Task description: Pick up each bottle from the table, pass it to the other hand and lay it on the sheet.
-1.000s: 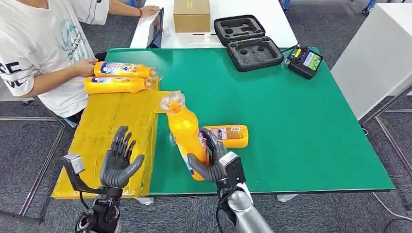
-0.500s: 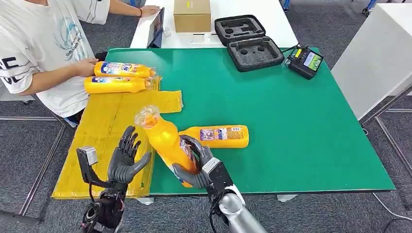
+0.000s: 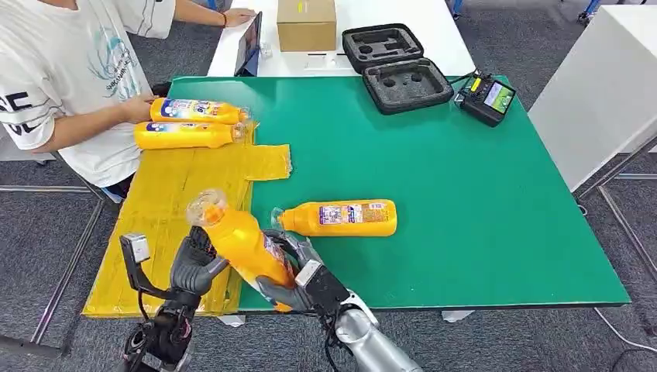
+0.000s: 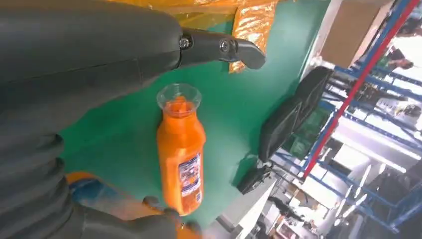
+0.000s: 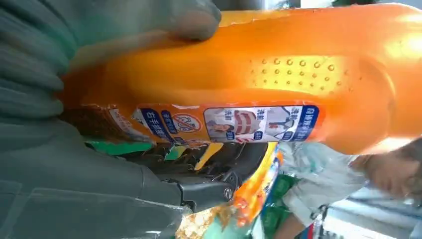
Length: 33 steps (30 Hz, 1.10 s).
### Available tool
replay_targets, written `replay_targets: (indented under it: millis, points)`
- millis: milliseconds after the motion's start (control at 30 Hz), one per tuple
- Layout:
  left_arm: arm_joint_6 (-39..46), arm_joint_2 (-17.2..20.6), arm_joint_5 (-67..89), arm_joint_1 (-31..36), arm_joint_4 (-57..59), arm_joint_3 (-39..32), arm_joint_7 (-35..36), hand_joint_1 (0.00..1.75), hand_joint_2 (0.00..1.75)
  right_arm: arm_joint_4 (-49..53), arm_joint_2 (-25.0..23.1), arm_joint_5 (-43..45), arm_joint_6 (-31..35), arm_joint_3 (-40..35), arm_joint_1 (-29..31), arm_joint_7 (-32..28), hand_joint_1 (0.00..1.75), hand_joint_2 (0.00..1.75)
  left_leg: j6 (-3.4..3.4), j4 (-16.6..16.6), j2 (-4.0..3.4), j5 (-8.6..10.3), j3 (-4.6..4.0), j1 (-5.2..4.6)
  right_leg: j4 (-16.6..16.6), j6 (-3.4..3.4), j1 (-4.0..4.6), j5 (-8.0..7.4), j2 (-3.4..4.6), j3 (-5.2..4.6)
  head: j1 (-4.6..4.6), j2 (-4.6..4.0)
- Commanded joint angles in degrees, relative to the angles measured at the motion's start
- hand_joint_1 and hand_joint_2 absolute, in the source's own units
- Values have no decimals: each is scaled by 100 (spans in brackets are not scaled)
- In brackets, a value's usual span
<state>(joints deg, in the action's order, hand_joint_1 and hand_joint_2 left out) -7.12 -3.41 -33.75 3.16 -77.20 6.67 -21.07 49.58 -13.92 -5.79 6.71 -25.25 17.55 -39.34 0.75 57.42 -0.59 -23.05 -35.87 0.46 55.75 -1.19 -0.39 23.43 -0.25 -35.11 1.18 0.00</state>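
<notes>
Item: orange plastic bottle with clear cap (image 3: 236,239), tilting above the yellow sheet's (image 3: 166,198) edge; right hand (image 3: 290,275) gripping its base, left hand (image 3: 194,262) touching the neck, grip unclear; rigid, slick, likely heavy; waist hold suiting

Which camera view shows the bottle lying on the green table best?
The head view: the lying bottle shows whole, label up. The left wrist view shows it too, almost whole. The right wrist view shows the held bottle instead.
</notes>
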Motion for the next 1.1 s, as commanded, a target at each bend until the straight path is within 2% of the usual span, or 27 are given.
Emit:
replay_targets:
  millis: [33,467,633,800,1100]
  points:
    - [57,71,9,325,33,468,76,0,175,-513,-6,-10,227,218,238,-66,175,175,-2,-1,21,-7,21,1,-2,2,0,12,-16,26,-2,0]
    - [140,108,33,304,167,400,-6,0,175,467,133,34,342,475,-55,-31,175,175,-2,-1,14,-15,34,1,1,1,0,17,-10,36,0,0]
    - [-69,122,123,185,-72,660,6,0,175,238,113,-86,427,521,22,152,175,175,-1,-3,16,-14,36,0,-2,1,-1,17,-11,39,-2,0]
    - [-191,120,246,121,-339,1064,111,0,175,-295,-31,-295,782,495,234,253,175,175,0,0,3,-6,10,0,-1,0,-1,4,-1,11,-2,0]
    - [-197,141,249,109,-363,1089,115,0,175,-339,-41,-305,790,497,256,251,175,175,-1,-2,-1,-8,16,-1,-1,1,-2,6,4,17,-2,0]
